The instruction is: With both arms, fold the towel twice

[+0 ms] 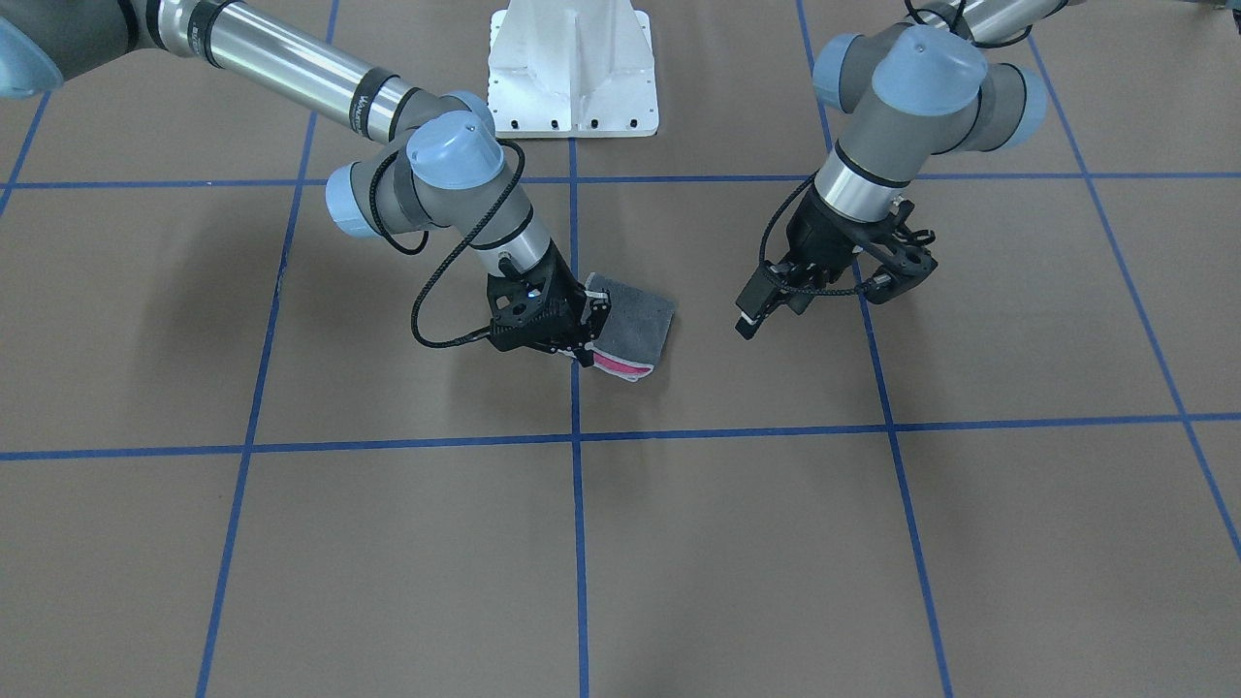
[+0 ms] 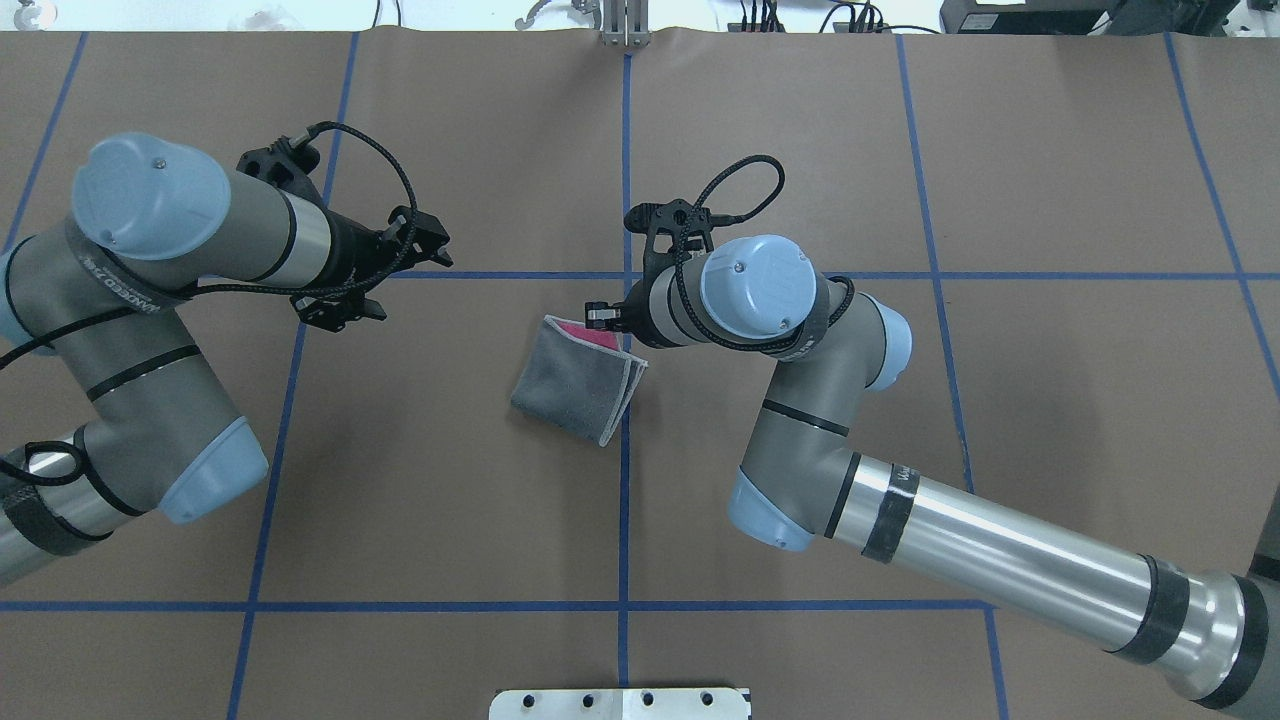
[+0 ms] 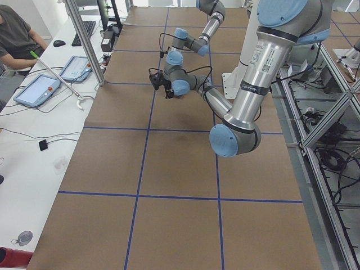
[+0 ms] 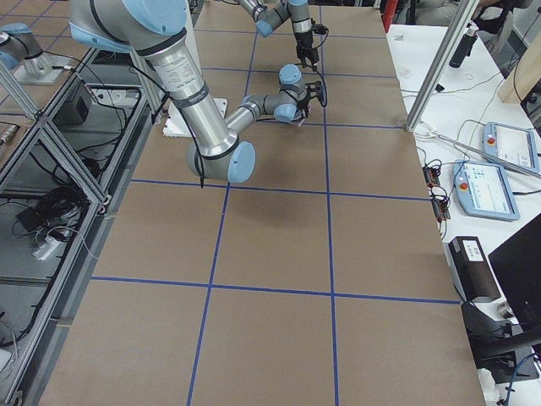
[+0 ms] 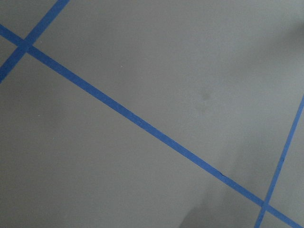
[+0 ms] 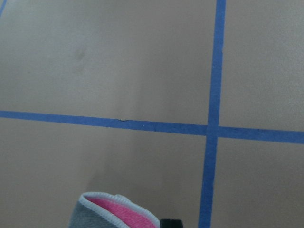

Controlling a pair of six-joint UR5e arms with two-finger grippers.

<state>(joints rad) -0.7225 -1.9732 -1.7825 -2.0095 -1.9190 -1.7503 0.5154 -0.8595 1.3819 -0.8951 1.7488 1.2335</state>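
The towel [image 1: 635,325] lies folded into a small square on the brown table, dark grey face up. A strip of pink shows at one edge, and stacked light grey edging shows along another side [image 2: 622,395]. My right gripper [image 1: 591,330] sits low at the towel's edge and is shut, pinching that edge. In the right wrist view a curled towel corner [image 6: 109,213] and one black fingertip [image 6: 171,222] show at the bottom edge, below table and tape. My left gripper [image 1: 824,301] hangs open above bare table, well off to the towel's side [image 2: 410,285]. The left wrist view holds only table and tape.
Blue tape lines [image 2: 625,470] divide the brown table into squares. The white bolted pedestal base [image 1: 572,68] stands at the robot's side of the table. In the exterior left view, a side bench with tablets [image 3: 36,90] and a seated person [image 3: 17,34] runs along the far side.
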